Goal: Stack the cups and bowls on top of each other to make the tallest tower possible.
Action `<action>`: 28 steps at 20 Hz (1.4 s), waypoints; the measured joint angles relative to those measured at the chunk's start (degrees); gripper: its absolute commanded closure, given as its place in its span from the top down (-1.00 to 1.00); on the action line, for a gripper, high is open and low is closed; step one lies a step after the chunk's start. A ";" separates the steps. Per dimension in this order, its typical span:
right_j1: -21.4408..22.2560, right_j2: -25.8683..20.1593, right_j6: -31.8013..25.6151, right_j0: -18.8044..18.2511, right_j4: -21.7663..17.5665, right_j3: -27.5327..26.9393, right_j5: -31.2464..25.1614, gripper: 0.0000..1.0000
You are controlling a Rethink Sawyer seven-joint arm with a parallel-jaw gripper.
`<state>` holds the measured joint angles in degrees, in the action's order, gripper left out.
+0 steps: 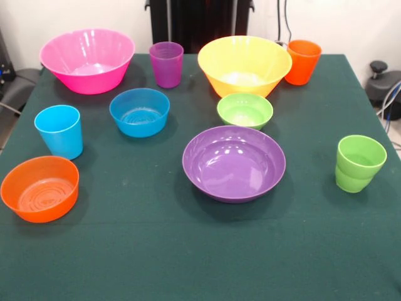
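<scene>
All cups and bowls stand apart and upright on the dark green table (pixel 144 251). At the back are a large pink bowl (pixel 88 59), a purple cup (pixel 166 64), a large yellow-orange bowl (pixel 244 64) and an orange cup (pixel 303 61). In the middle row sit a small blue bowl (pixel 140 111) and a small green bowl (pixel 245 110). A sky blue cup (pixel 59 130) stands at the left. Nearer the front are a small orange bowl (pixel 40 188), a wide purple bowl (pixel 234 163) and a green cup (pixel 359 163) at the right. No gripper shows.
A black pedestal column (pixel 200 19) rises behind the table's far edge. A grey object (pixel 15 88) lies off the table's left side, and black equipment with cables (pixel 385 84) sits off the right side.
</scene>
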<state>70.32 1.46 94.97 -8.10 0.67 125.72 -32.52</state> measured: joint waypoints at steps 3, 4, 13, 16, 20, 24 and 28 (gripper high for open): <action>-1.22 -0.02 0.00 -0.97 -0.17 -0.31 0.00 1.00; -1.72 -0.02 0.00 -1.18 -0.49 -0.50 0.00 1.00; -5.20 -0.16 0.00 -2.49 -3.89 -2.58 -0.01 1.00; -6.48 -0.52 0.00 -3.19 -5.06 -3.87 0.00 1.00; -7.86 -1.43 0.00 -4.95 -6.30 -5.31 0.00 1.00; -9.49 -2.56 0.00 -7.42 -7.51 -7.02 0.01 1.00; -11.14 -3.74 0.00 -10.32 -8.81 -8.63 0.01 1.00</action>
<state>59.18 -2.29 94.97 -18.42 -8.14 117.09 -32.51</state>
